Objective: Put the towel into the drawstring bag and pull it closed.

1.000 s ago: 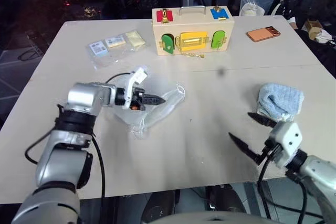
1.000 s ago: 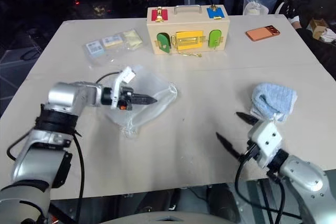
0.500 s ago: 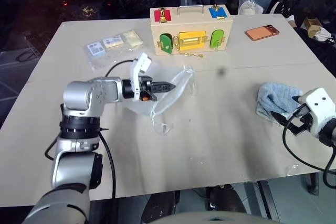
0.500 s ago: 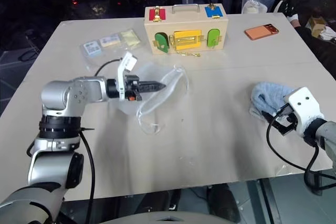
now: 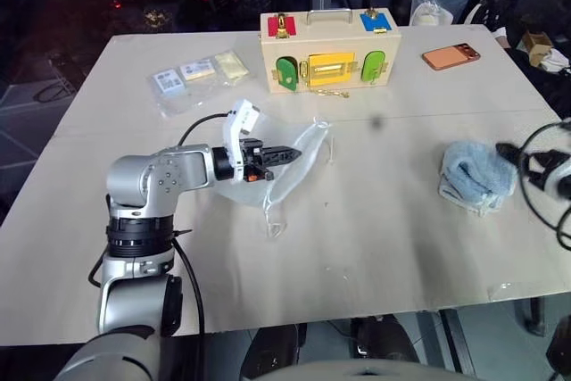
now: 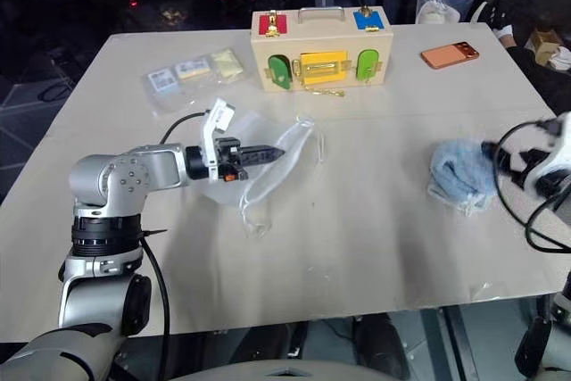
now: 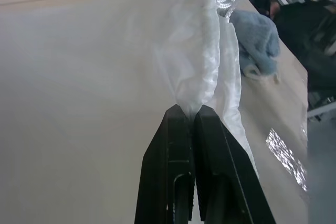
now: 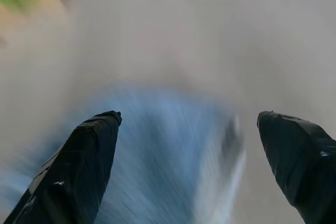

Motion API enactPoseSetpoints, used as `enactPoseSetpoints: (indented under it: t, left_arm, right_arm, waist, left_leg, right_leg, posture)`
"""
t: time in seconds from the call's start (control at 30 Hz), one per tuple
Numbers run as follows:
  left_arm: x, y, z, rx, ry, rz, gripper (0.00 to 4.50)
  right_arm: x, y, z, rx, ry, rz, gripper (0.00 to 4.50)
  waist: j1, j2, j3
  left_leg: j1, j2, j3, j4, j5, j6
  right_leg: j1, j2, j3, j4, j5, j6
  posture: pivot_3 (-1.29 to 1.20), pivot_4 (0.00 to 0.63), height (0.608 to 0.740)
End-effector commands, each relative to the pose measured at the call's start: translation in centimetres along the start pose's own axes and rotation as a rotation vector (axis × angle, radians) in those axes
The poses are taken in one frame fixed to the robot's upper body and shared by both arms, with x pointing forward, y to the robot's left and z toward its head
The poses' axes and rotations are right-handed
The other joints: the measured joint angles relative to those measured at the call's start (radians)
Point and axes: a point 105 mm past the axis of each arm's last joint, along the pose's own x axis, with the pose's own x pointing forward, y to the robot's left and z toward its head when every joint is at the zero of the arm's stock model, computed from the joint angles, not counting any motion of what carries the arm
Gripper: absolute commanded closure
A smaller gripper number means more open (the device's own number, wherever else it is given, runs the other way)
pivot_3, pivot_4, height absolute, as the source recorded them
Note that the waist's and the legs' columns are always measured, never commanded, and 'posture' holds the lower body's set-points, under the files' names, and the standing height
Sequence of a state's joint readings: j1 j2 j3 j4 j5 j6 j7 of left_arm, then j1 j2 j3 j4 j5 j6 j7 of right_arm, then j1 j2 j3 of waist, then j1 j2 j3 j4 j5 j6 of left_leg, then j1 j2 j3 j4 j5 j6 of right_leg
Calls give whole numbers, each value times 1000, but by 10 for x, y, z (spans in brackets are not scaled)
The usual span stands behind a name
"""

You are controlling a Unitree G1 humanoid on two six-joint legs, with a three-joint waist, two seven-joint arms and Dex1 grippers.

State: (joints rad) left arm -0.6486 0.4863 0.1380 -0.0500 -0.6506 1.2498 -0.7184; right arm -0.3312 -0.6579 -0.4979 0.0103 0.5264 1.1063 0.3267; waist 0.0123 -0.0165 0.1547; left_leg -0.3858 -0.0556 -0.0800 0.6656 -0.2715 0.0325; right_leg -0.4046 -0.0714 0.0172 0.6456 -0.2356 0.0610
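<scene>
bag: drawstring bag (image 5: 290, 162) pinched at its rim by the closed left gripper (image 7: 191, 111), lifted mid-tabletop (image 5: 375, 238)
towel: towel (image 5: 475, 176) near right edge, probably untouched
right gripper (image 8: 189, 129): spread wide
next: towel to be grasped

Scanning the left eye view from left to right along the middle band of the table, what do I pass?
Left pincer shut on the drawstring bag → bare table → towel → right pincer, open beside the towel.
</scene>
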Motion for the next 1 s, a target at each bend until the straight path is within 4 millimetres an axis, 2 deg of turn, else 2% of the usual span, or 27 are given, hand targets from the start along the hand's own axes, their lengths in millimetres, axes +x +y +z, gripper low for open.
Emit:
enactPoseSetpoints:
  t: [0.03, 0.17, 0.3, 0.37, 0.47, 0.5, 0.53, 0.6, 0.73, 0.77, 0.87, 0.93, 1.0]
  left_arm:
    - [8, -1, 1, 60, -10, 40, 4455]
    - [24, 8, -16, 75, 22, 135, 4455]
    - [42, 2, -30, 62, 21, 143, 4455]
    - [49, -3, -31, 43, 0, 131, 4455]
    - [52, -2, -28, 23, -21, 137, 4500]
    - [51, 0, -26, 16, -31, 140, 4500]
    - [51, 3, -25, 5, -38, 142, 4500]
    - [50, 9, -23, 3, -42, 150, 4500]
    - [49, 11, -21, 10, -31, 125, 4500]
    - [50, 10, -21, 5, -29, 114, 4500]
    - [50, 13, -21, 1, -23, 110, 4500]
    - [51, 15, -21, 12, -12, 113, 4500]
    - [55, 14, -22, 20, 4, 106, 4500]
  right_arm:
    - [8, 10, -10, -30, 61, 76, 0]
    - [16, 14, -35, -154, 179, 108, 0]
    - [35, 14, -60, -250, 266, 113, 0]
    - [46, 17, -71, -291, 303, 127, 0]
    - [54, 21, -76, -326, 309, 170, 799]
    - [54, 25, -75, -326, 297, 195, 1307]
    - [55, 27, -73, -349, 275, 212, 1573]
    - [55, 33, -69, -366, 233, 249, 2531]
    - [52, 44, -52, -306, 84, 313, 4202]
    - [48, 53, -40, -281, 9, 355, 4430]
    - [16, 101, -5, -124, -199, 613, 4450]
    - [-12, 137, 5, -28, -261, 815, 4450]
    - [-31, 174, 4, 9, -286, 975, 4451]
  waist:
    - [-2, 0, 0]
    - [-14, 0, -1]
    - [-24, -3, -3]
    - [-31, -11, -8]
    - [-45, -19, -13]
    - [-48, -19, -13]
    - [-49, -19, -13]
    - [-48, -18, -12]
    - [-49, -18, -12]
    - [-49, -18, -12]
    - [-50, -11, -8]
    - [-50, -4, -4]
    - [-49, 1, -6]
  left_leg:
    - [0, 0, 1, 0, 0, 0]
    - [1, 0, 3, 0, 0, 0]
    - [1, 1, 3, 0, 0, 0]
    - [6, 1, 4, 0, 0, 0]
    - [11, 3, 3, 1, -2, 3]
    - [12, 3, 3, 1, -2, 4]
    - [15, 4, 3, 1, -3, 4]
    - [25, 4, 2, 0, -3, 5]
    - [27, 4, 1, 1, -3, 5]
    - [26, 4, 2, 1, -3, 5]
    - [23, 5, 2, 0, -3, 4]
    - [19, 5, 2, -2, -3, 3]
    - [9, 4, 1, -2, -1, 0]
  right_leg:
    - [0, 0, 0, 0, 0, 0]
    - [-1, 1, 1, 1, 1, 1]
    - [0, 1, 1, 1, 1, 1]
    - [4, 1, 1, 0, 1, 1]
    - [10, 2, 1, -2, 1, 1]
    - [12, 3, 0, -3, 3, -1]
    - [14, 3, 1, -3, 4, -1]
    - [25, 3, -1, -4, 4, -1]
    - [26, 7, -1, -4, 4, -1]
    - [26, 7, -1, -4, 4, -1]
    - [23, 5, 0, -4, 4, -1]
    - [16, 4, 2, -3, 4, -1]
    - [5, 3, 3, 0, 4, -1]
  posture:
    - [0, 150, 740]
    - [0, 150, 740]
    - [0, 150, 740]
    - [0, 150, 740]
    - [0, 150, 740]
    - [0, 150, 740]
    - [0, 150, 740]
    - [0, 150, 740]
    - [0, 150, 740]
    - [0, 150, 740]
    - [0, 150, 740]
    - [0, 150, 740]
    - [0, 150, 740]
